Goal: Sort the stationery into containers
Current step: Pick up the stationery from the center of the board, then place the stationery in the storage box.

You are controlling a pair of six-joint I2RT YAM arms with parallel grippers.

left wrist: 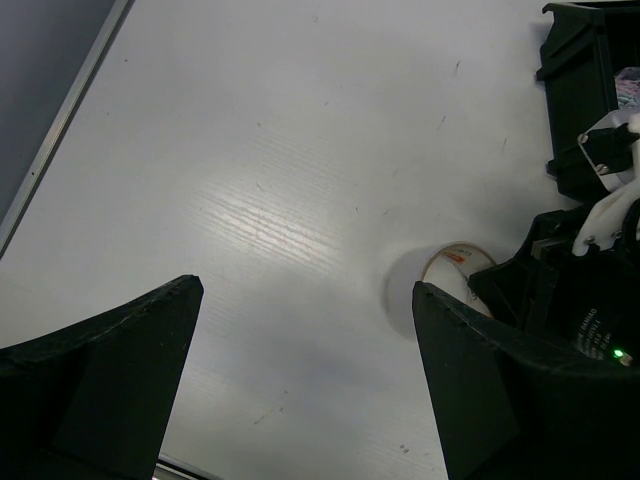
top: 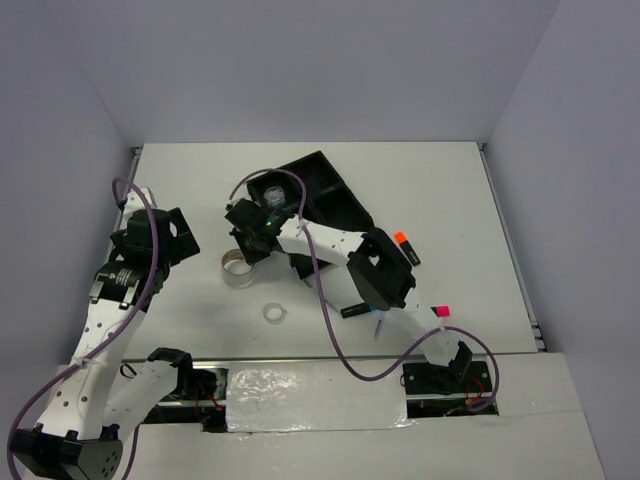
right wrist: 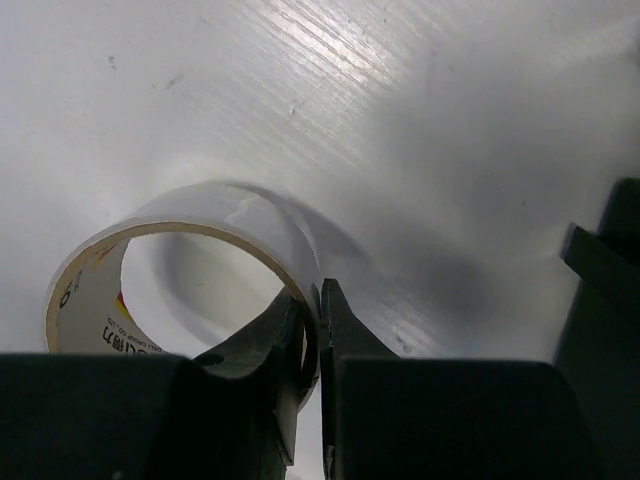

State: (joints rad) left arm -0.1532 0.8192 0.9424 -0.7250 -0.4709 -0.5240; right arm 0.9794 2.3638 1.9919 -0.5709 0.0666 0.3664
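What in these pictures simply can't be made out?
Black tray: top view, the right arm covers its near compartments.
Markers: top view, small, some partly under that arm.
Tape roll: right wrist view, the jaws hide its near wall and part of its label.

Reaches right arm [top: 330, 240] toward 10 o'clock, right gripper [right wrist: 312, 300] pinched tight on tape roll [right wrist: 240, 215] wall. Holds left arm [top: 105, 310] folded at 9 o'clock, left gripper [left wrist: 305, 290] spread wide.

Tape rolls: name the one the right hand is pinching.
The big pale roll: the right hand clamps its wall; the small clear roll lies apart, untouched.
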